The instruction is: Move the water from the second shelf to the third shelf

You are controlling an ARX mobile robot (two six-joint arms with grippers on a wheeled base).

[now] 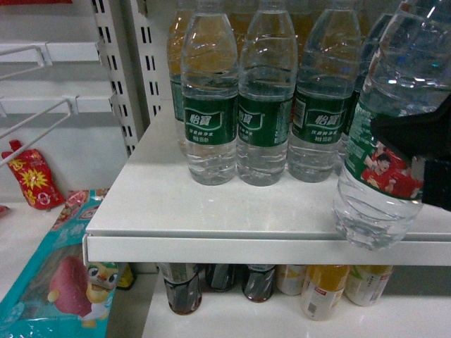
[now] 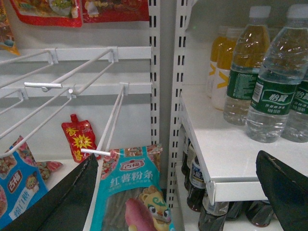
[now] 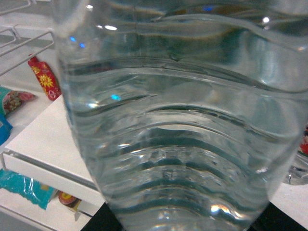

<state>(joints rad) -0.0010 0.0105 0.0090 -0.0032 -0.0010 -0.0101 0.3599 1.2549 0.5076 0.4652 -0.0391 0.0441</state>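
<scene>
My right gripper [image 1: 423,158] clamped around the water [image 1: 394,120], bottle tilted over the shelf [image 1: 211,211] edge, left gripper [image 2: 183,192] level, jaws wide, holding nothing.

right gripper [image 1: 416,151]: clamped on water bottle [image 1: 391,127] | left gripper [image 2: 178,192]: jaws apart

Clear ribbed water bottle [image 1: 384,151] wears a green label with red-shirted figures; shelved bottles [image 1: 209,98] carry green labels with white script on a white shelf [image 1: 211,211]; a teal packet [image 1: 60,282] shows cartoon art.
</scene>
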